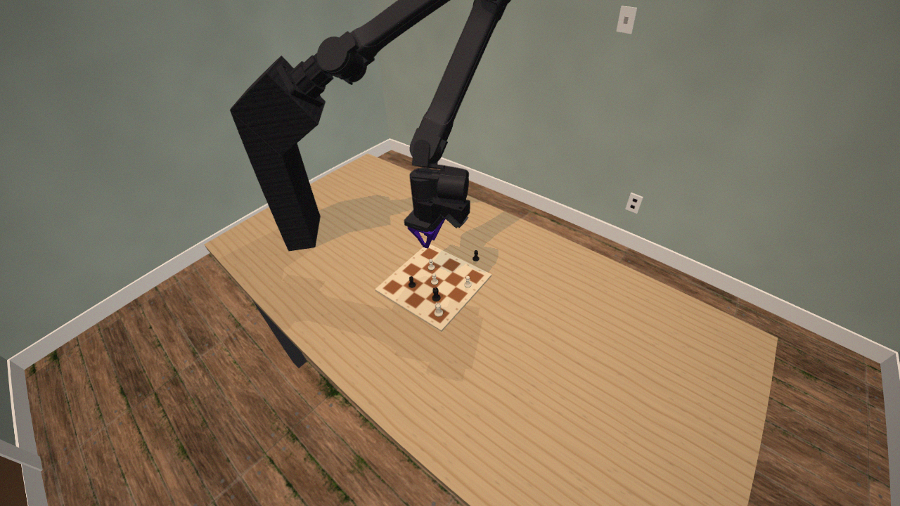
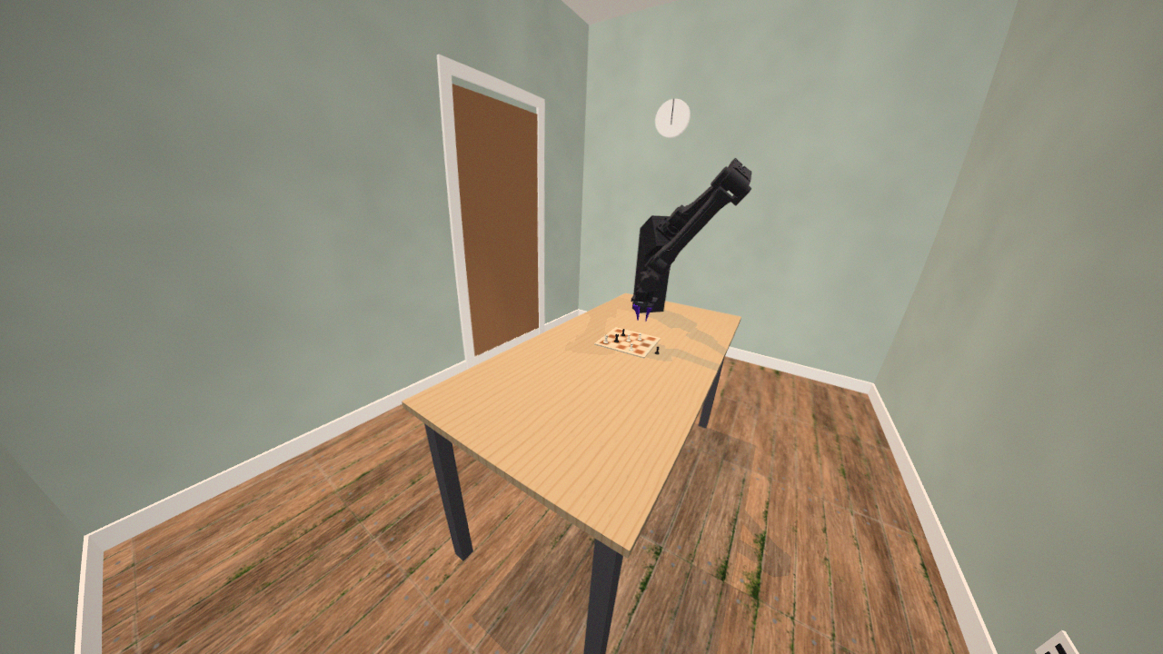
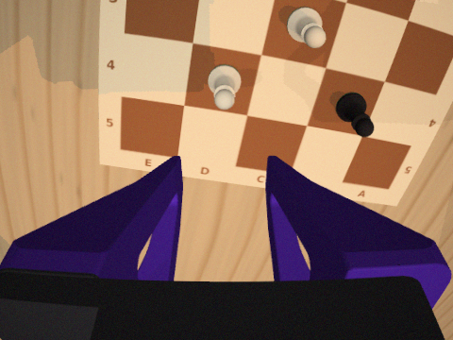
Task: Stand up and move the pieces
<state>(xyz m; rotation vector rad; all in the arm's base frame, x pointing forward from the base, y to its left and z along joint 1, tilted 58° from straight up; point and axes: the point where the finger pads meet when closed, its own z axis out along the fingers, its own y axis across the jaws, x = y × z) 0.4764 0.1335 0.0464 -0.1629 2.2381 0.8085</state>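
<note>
Gripper held above the chessboard edge by row 5, purple fingers partly spread, nothing pinched between them; tips seen over the D and C letters. Board is placed near the worktop end where the arm is mounted. White pawn is seen upright on D4, just ahead of the tips. D2 is shown bare. Black pawn is stood upright on the table, just off the board, toward the worktop's long edge by the wall socket. White pawn on C3 and black pawn on B4 are upright
</note>
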